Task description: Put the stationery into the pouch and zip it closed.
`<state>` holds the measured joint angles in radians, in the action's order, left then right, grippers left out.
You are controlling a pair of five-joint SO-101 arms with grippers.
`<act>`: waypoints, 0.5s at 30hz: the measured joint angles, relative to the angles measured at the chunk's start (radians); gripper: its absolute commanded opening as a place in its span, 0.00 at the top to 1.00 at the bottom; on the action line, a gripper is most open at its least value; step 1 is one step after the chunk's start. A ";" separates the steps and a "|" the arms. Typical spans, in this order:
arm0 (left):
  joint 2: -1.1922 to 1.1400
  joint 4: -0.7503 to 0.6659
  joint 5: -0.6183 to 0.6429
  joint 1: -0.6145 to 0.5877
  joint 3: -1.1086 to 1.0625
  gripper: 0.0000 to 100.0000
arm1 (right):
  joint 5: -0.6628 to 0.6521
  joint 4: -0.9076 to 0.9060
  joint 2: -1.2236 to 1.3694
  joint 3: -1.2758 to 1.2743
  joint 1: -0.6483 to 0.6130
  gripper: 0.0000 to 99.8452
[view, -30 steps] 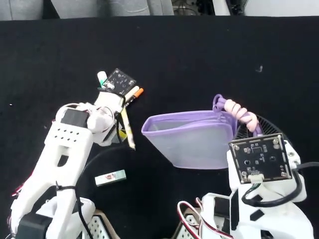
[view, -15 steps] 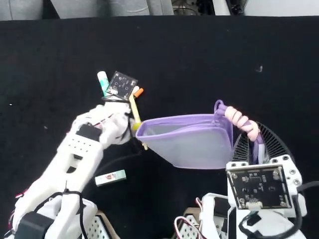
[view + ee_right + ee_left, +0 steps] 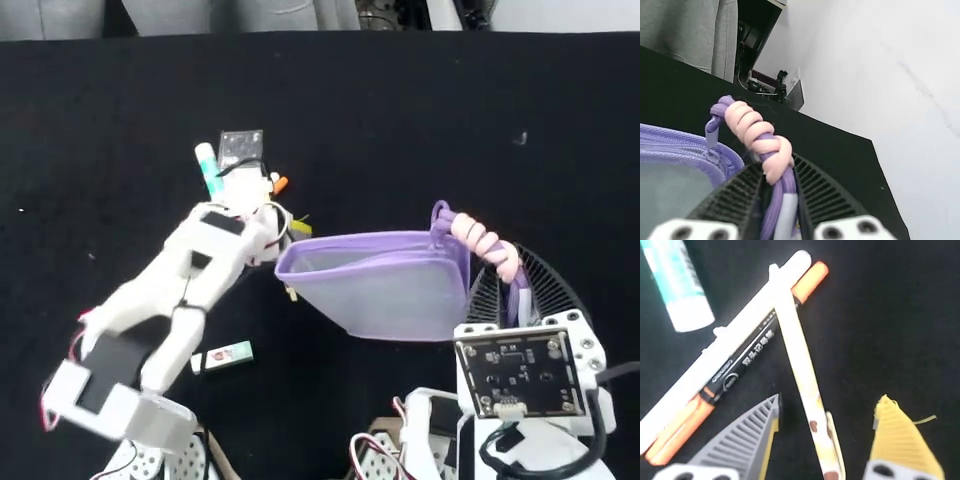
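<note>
pen (image 3: pixel 799 360), slim, light and likely slick, is lying on the black table (image 3: pixel 400 120), one end crossing two markers (image 3: pixel 740 365); mid-barrel is looking the safest hold. left gripper (image 3: pixel 830 405) is straddling it, jaws spread. right gripper (image 3: pixel 777 182) is pinching the soft pouch (image 3: pixel 390 290) by its cord (image 3: pixel 757 135).

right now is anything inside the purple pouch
Through the open mouth of the pouch, the high view shows bare pale lining near the rim and no stationery. The deeper part is covered by the pouch's own wall, so I cannot tell what lies there.
</note>
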<state>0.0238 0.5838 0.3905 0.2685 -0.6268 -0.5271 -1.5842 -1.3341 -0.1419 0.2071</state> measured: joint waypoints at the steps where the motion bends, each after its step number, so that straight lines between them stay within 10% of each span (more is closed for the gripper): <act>1: -0.032 0.002 0.011 0.000 0.020 0.70 | 0.000 0.000 0.000 0.000 0.000 0.99; 15: -0.147 -0.002 0.029 0.003 0.103 0.88 | 0.000 0.000 0.000 -0.032 -0.012 0.99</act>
<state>-0.1235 0.5823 0.4196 0.2716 -0.5240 -0.5271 -1.5842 -1.3341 -0.1741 0.1949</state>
